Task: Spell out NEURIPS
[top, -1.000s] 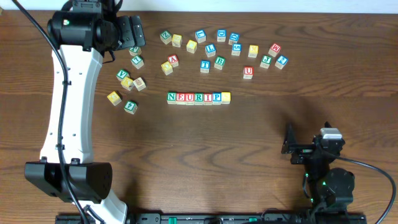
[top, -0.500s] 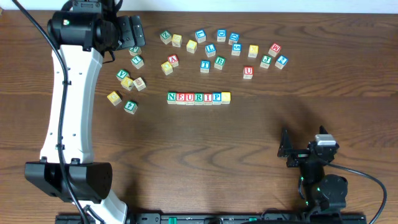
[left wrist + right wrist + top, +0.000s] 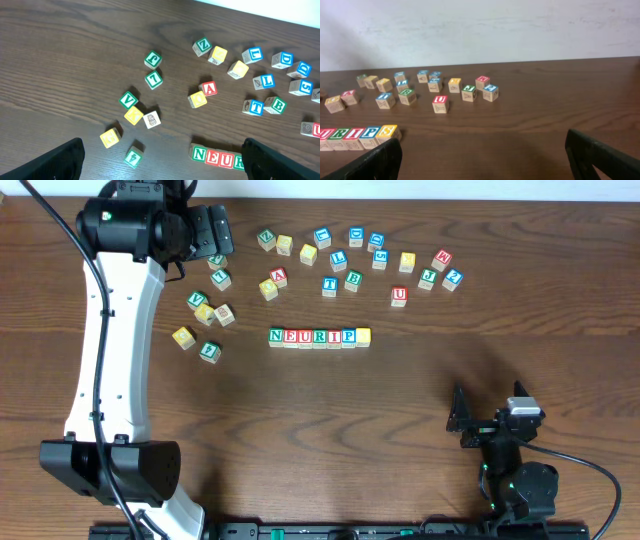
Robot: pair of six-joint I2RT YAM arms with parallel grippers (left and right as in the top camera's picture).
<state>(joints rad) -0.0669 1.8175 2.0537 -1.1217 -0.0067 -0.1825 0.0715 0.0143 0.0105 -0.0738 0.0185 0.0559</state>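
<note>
Across the middle of the bench (image 3: 300, 430) you have the row of cubes (image 3: 319, 337) reading N, E, U, R, I, P. A plain yellow cube (image 3: 363, 336) closes its right end, and all of them touch side by side. Your left end effector (image 3: 161, 155) hangs wide open over the loose cubes (image 3: 222, 279), holding nothing. Your right end effector (image 3: 462, 422) stands open and empty, well apart from the row.

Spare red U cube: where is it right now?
In the overhead view the spare red U cube stands alone right of centre, just past the yellow right end of the NEURIPS row, toward the far edge.
</note>
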